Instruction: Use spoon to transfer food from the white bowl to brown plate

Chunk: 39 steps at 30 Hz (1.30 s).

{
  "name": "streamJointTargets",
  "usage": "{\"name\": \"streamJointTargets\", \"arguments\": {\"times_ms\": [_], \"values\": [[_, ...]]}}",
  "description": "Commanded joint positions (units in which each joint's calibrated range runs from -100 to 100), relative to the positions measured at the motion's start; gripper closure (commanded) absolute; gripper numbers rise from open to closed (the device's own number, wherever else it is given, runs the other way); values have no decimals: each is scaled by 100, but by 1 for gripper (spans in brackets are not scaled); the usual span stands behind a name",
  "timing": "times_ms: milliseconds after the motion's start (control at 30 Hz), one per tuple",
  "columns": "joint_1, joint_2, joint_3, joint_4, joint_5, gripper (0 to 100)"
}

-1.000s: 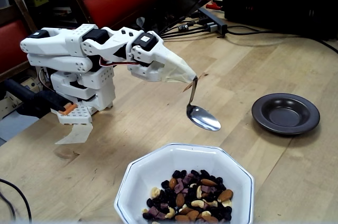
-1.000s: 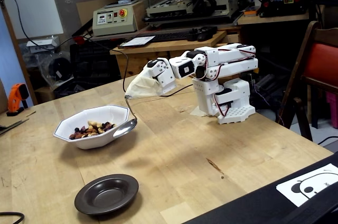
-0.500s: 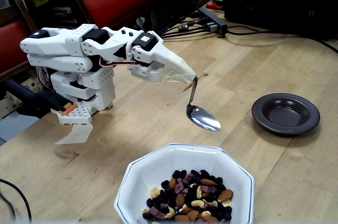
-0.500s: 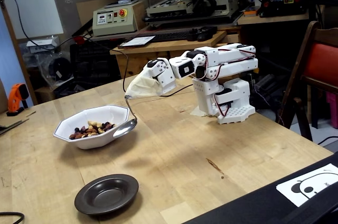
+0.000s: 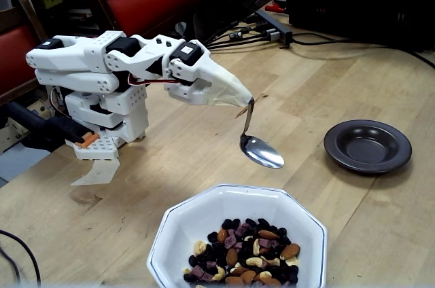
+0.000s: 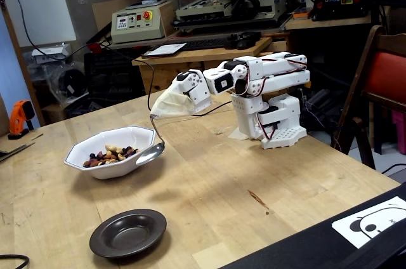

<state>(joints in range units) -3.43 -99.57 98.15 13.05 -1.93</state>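
Wooden bench (image 5: 170, 166) — nothing moved over the last second: spoon (image 5: 261, 151), clamped in the gripper (image 5: 246, 101), hangs empty short of white bowl (image 5: 204, 217); scooping not begun.

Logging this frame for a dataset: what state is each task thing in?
spoon: empty, held above the table, outside the bowl.
white bowl: upright, holding food.
brown plate: upright, empty.
hand: wrapped in a white cover; spoon handle fixed in its tip.
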Motion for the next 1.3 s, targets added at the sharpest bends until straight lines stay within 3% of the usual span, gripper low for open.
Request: {"name": "streamJointTargets", "arguments": {"times_ms": [0,933,1267], "values": [[39,8,-18,-135,15,96],[-5,17,-585,-71,0,96],[-5,17,-2125,1762,-15,96]]}}
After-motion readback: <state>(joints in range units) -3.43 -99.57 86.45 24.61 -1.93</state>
